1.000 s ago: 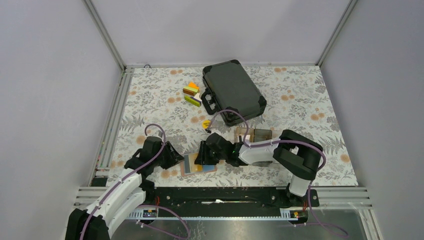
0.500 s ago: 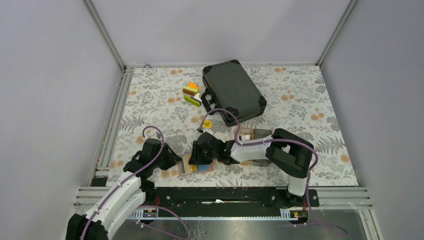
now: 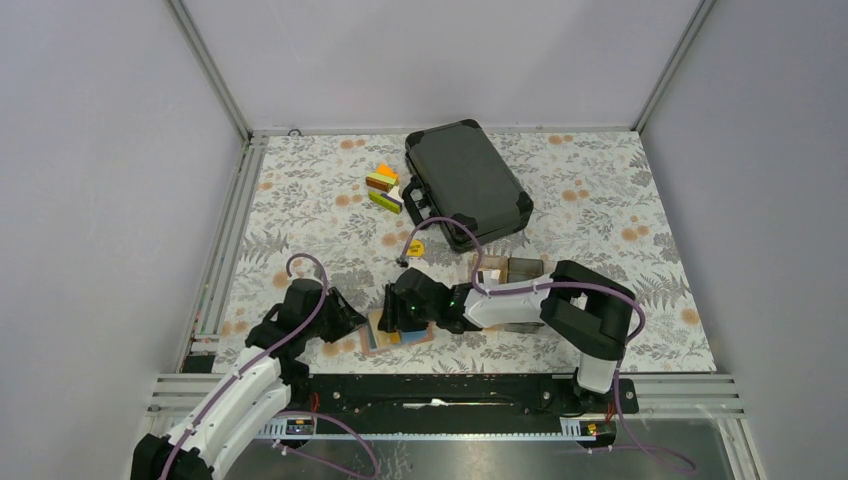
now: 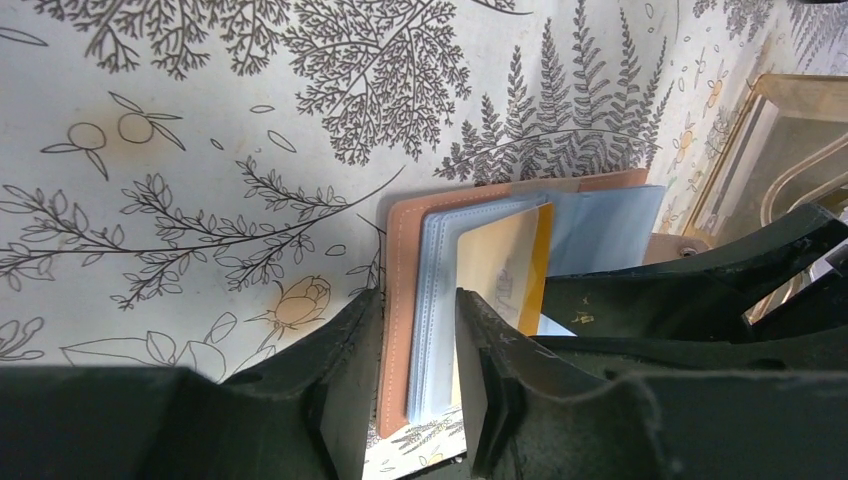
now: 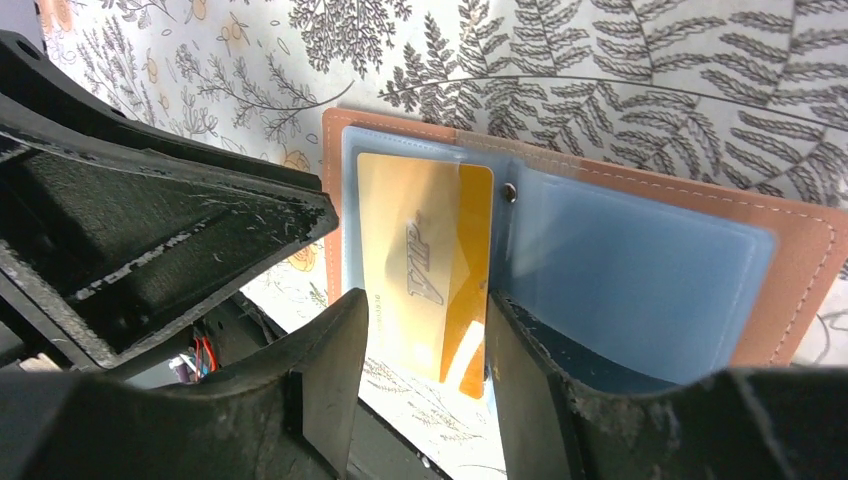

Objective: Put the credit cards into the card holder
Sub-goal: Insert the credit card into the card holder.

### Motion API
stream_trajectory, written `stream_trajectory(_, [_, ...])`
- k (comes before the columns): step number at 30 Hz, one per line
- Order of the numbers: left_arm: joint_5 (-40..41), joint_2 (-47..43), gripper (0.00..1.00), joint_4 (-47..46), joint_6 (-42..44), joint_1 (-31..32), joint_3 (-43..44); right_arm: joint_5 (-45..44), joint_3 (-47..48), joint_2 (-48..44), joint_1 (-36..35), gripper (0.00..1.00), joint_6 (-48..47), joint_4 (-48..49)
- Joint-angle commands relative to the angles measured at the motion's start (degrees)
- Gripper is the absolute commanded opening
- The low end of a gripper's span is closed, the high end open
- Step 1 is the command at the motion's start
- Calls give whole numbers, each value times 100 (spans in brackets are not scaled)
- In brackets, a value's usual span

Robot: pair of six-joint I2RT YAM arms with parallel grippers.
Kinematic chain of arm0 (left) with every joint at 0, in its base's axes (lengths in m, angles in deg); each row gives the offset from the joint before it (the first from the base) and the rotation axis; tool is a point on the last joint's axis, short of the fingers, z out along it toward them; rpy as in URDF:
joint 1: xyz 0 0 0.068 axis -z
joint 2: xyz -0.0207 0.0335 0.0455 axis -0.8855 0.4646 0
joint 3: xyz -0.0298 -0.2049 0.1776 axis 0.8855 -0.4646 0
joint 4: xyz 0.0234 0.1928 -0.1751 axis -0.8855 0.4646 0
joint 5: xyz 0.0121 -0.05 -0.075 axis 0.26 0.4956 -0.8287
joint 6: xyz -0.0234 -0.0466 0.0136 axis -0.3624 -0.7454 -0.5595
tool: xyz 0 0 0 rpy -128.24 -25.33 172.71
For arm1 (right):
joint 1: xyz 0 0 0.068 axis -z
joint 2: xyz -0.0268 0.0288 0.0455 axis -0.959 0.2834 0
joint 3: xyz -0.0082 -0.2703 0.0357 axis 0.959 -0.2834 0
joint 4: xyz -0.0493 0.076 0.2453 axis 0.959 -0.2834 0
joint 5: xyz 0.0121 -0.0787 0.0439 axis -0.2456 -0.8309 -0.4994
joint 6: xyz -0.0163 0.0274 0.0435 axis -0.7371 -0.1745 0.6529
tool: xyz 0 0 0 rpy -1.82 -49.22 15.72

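Orange-yellow card [image 5: 425, 250] sits under my right gripper [image 5: 425, 298], whose part-open jaws do not clamp it. It seems to be partway into the left blue-grey pocket of the open card holder [image 5: 800, 260]. Over the last second that gripper slid left, so insertion is advancing. My left gripper [image 4: 418, 296] straddles the holder's left edge; whether it pinches, I cannot tell.

The orange-yellow credit card [image 5: 425, 265] bears slanted silver letters reading "VIP".
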Motion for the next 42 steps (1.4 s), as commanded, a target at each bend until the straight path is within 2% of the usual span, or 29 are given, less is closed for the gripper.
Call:
stream_trajectory(1, [-194, -108, 36, -124, -57, 27, 152, -264, -151, -305, -56, 54, -96, -316])
stream_trajectory(5, [-286, -85, 37, -200, -55, 27, 116, -203, -168, -318, -84, 53, -89, -267])
stream_trajectory(11, [-376, 50, 35, -264, -31, 49, 95, -13, 2, -174, -176, 45, -45, -183])
stream_trajectory(16, [-403, -10, 32, -264, -82, 62, 82, -50, 215, -112, -248, 45, -25, -204])
stream_trajectory(29, [-432, -304, 29, -264, -323, 113, -58, -488, 477, -160, -360, 50, 171, -51])
stream_trajectory(34, [-380, -247, 30, -194, -206, 115, 7, -821, 443, -344, -360, 56, 30, -451])
stream_trajectory(42, [-298, -184, 34, -132, -115, 115, 95, -1124, -26, -868, -359, 59, 16, -973])
